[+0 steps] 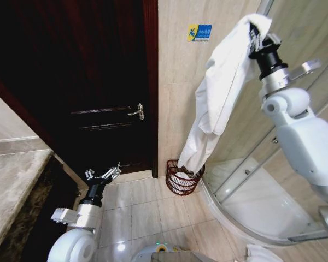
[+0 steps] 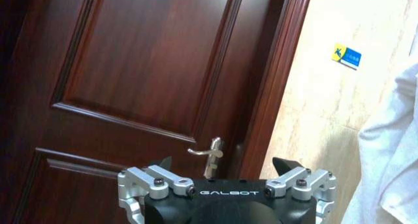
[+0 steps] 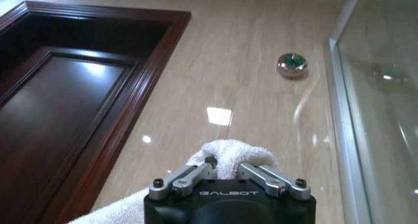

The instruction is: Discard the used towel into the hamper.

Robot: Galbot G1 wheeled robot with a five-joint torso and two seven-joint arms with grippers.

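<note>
A long white towel (image 1: 218,93) hangs from my right gripper (image 1: 256,34), which is raised high by the shower glass and shut on its top end. In the right wrist view the towel (image 3: 228,153) bulges between the closed fingers (image 3: 196,175) of that gripper (image 3: 226,171). The towel's lower end dangles into the hamper (image 1: 181,178), a dark reddish wire basket on the floor against the wall. My left gripper (image 1: 103,176) is held low near the door, open and empty; in the left wrist view it (image 2: 225,168) faces the door.
A dark wooden door (image 1: 82,82) with a metal handle (image 1: 136,112) stands left of the hamper. The curved glass shower enclosure (image 1: 262,185) is on the right. A stone counter (image 1: 11,191) lies at the left. A blue sign (image 1: 199,33) is on the tiled wall.
</note>
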